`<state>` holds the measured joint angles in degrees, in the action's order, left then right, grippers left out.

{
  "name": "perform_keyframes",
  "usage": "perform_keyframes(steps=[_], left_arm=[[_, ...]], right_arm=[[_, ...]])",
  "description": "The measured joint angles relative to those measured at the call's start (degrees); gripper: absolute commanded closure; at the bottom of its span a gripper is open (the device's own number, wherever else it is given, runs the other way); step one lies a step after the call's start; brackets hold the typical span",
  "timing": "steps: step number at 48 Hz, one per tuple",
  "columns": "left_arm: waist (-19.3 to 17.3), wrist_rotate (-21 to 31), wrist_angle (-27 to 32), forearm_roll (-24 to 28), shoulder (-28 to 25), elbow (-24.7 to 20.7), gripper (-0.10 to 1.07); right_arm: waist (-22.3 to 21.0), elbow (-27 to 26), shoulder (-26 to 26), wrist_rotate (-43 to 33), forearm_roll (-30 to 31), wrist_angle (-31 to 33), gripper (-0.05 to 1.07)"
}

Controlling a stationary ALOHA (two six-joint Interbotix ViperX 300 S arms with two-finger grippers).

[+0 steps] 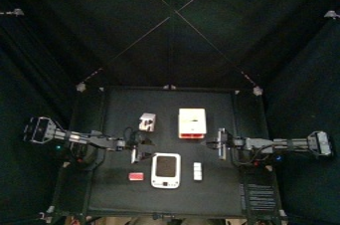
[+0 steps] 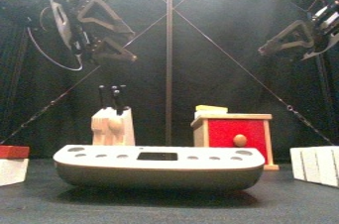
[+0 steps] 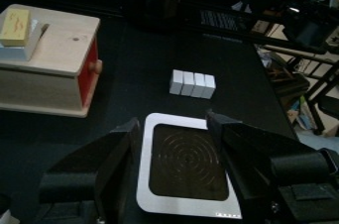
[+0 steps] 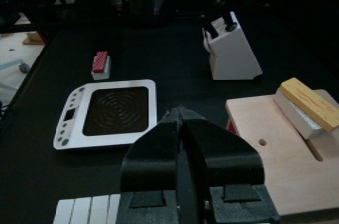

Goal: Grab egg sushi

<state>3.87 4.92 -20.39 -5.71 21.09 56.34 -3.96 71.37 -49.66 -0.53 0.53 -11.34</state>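
Egg sushi [image 3: 16, 25], likely light and rigid, suits a side grip; left gripper [image 3: 179, 134] gapes wide, right gripper [image 4: 189, 147] closed, empty.

No readable text, labels, brands or numbers anywhere; marks on white device [image 4: 109, 111] illegible.

A white toy cooktop lies near a knife block [image 1: 146, 122], a wooden box [image 1: 192, 124] and white blocks [image 1: 198, 173].
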Motion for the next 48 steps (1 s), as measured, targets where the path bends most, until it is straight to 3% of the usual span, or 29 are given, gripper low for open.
perform_keyframes(steps=[35,48], left_arm=[[0.18,0.09,-0.53,0.18,0.0,0.18,0.07],[-0.97,0.0,2.29,-0.97,0.0,-2.64,0.07]], right_arm=[[-1.93,-0.18,0.0,0.0,3.08,0.0,1.02],[-2.2,-0.62,0.0,0.0,5.36,0.0,1.02]])
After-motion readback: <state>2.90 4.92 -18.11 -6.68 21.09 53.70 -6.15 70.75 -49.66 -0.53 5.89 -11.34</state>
